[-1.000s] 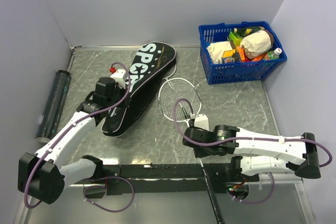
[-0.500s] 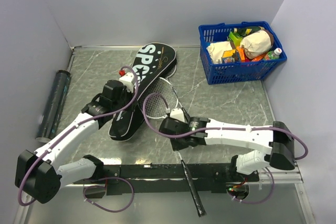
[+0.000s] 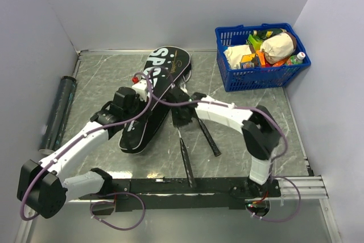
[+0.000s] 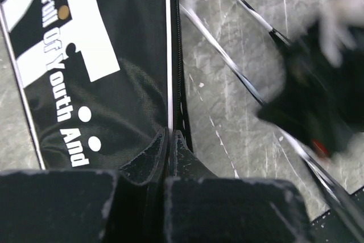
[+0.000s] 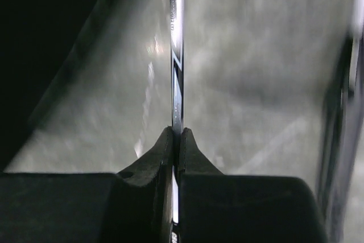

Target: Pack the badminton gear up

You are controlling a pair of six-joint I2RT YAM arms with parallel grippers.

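On the grey table [image 3: 114,72], the left fingers [image 4: 152,153] pinch the edge of the black bag [image 3: 162,66], the right fingers [image 5: 158,153] the shaft of a racket [image 5: 176,55].

The grey marbled table [image 3: 256,112] carries a dark tube [image 3: 58,112] along its left edge, a black bag [image 3: 165,66] lettered "SPORT" at far centre, and a blue basket [image 3: 259,78] in the far right corner. Two racket handles [image 3: 186,163] stretch toward the near edge.
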